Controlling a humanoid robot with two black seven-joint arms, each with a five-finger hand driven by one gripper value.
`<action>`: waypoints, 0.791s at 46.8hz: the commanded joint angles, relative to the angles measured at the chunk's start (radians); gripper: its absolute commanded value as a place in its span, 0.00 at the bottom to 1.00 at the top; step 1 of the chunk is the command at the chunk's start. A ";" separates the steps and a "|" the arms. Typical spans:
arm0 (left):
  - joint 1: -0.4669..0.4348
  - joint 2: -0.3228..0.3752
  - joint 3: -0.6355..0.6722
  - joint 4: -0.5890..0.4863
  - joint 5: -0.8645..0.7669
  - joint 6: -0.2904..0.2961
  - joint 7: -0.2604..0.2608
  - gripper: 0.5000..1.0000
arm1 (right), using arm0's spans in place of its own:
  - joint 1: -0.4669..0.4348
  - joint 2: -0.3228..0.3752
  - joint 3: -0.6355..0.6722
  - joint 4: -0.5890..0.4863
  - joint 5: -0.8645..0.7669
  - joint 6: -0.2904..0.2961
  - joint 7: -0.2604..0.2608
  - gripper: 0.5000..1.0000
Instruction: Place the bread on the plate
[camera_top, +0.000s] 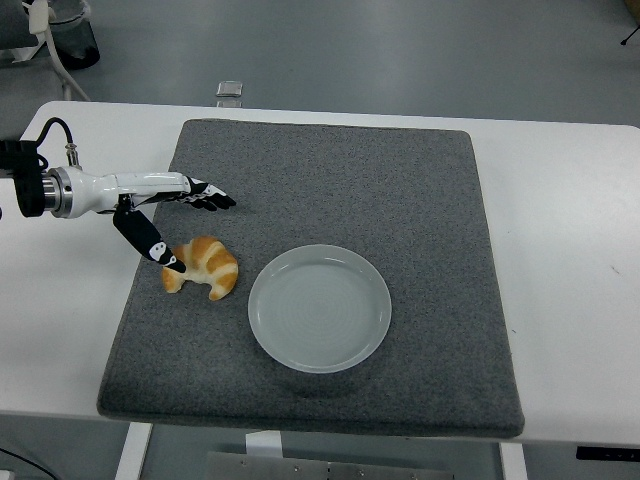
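A golden croissant (204, 267) lies on the grey mat (330, 180), just left of an empty pale round plate (319, 307). My left hand (185, 222) reaches in from the left, low over the mat, with its fingers (208, 197) stretched flat above the croissant and its thumb (150, 243) pointing down to the croissant's left end. The hand is spread open and holds nothing. The right arm is out of view.
The mat covers most of the white table (560, 230). A small grey object (230, 90) sits at the table's far edge. A dark bin (70, 35) stands on the floor at the back left.
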 joint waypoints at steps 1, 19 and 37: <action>0.001 -0.006 0.010 0.000 0.047 -0.001 0.004 0.99 | 0.000 0.000 0.000 0.000 0.000 0.000 0.000 0.86; 0.001 -0.029 0.042 0.000 0.162 0.006 0.006 0.99 | 0.000 0.000 0.000 0.000 0.000 0.000 0.000 0.86; 0.002 -0.072 0.041 0.000 0.246 0.045 0.009 0.98 | 0.000 0.000 0.000 0.000 0.000 0.000 0.000 0.86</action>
